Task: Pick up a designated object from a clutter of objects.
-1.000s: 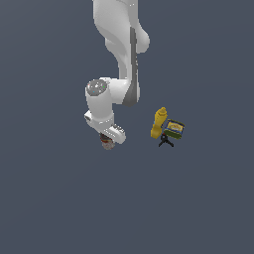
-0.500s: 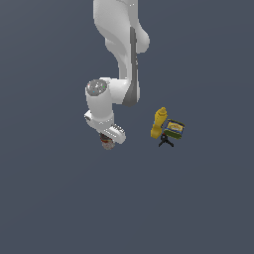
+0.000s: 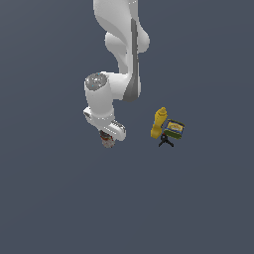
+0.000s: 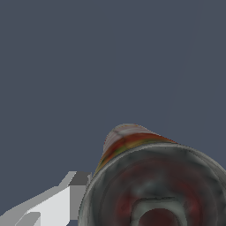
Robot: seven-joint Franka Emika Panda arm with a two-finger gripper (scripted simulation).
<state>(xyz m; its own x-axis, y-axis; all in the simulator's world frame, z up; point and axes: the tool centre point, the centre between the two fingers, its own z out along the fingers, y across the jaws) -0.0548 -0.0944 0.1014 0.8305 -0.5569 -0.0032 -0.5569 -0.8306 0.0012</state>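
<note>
The red-and-white can (image 3: 107, 142) sits between the fingers of my gripper (image 3: 108, 139), under the white hand at the exterior view's left. In the wrist view the can (image 4: 132, 142) fills the near field, its dark top facing the camera. One white finger (image 4: 73, 194) lies against its side and the other finger is hidden behind it. The gripper looks shut on the can. The rest of the clutter lies apart from it, at the exterior view's right.
A yellow squeeze bottle (image 3: 158, 122) stands beside a blue-green flat box (image 3: 174, 129), with a tiny black tool (image 3: 165, 141) just in front of them. The floor is plain dark grey-blue. The white arm (image 3: 121, 44) rises above the gripper.
</note>
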